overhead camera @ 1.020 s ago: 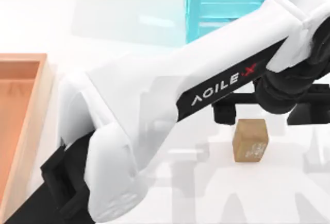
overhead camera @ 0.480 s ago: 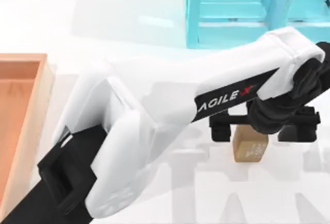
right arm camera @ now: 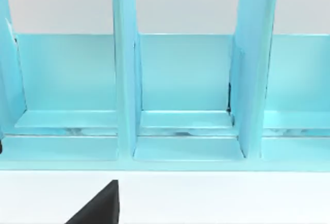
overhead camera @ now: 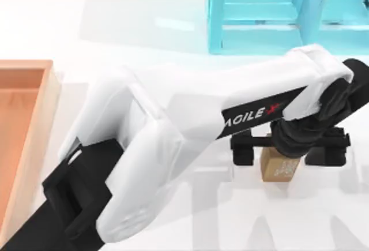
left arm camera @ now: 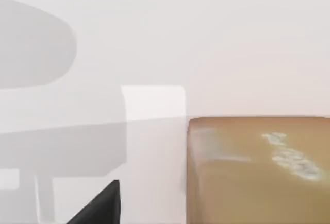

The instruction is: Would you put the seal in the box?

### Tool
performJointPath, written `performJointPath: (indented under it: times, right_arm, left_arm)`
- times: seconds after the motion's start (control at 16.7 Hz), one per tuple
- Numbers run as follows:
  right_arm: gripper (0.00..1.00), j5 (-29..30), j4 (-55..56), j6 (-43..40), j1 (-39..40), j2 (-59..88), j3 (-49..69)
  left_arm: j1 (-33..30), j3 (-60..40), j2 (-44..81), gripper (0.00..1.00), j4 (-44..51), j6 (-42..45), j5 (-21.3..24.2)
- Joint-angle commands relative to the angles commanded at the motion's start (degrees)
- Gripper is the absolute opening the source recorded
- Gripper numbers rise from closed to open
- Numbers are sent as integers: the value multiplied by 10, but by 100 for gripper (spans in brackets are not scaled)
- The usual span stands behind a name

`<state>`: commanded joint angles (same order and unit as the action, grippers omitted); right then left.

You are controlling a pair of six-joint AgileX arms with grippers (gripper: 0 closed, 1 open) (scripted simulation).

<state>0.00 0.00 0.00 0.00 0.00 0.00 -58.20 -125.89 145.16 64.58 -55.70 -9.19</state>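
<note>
Wooden seal sits between the left gripper's spread jaws; closing off-centre could knock it aside.

A white table is lying under bright light, soft shadows falling across it; a cyan-blue frame structure is standing along its far edge.

The seal looks like matt wood with whitish scuffs; the box is smooth wood. The bench is plain matt white; the cyan frame looks glossy plastic.
</note>
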Motion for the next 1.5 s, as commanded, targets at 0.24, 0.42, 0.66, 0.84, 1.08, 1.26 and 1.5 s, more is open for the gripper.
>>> performJointPath:
  times: [0.24,0.42,0.66,0.84,1.08,1.26,1.5]
  right_arm:
    - [100,0,0,0,0,0,0]
    - [100,0,0,0,0,0,0]
    - [100,0,0,0,0,0,0]
    - [100,0,0,0,0,0,0]
    - [100,0,0,0,0,0,0]
    - [100,0,0,0,0,0,0]
    - [100,0,0,0,0,0,0]
  left_arm:
    - [0,0,0,62,0,0,0]
    - [0,0,0,40,0,0,0]
    - [0,0,0,10,0,0,0]
    - [0,0,0,0,0,0,0]
    - [0,0,0,0,0,0,0]
    - [-2,0,0,0,0,1,0]
    - [-3,-42,13,0,37,-1,-1]
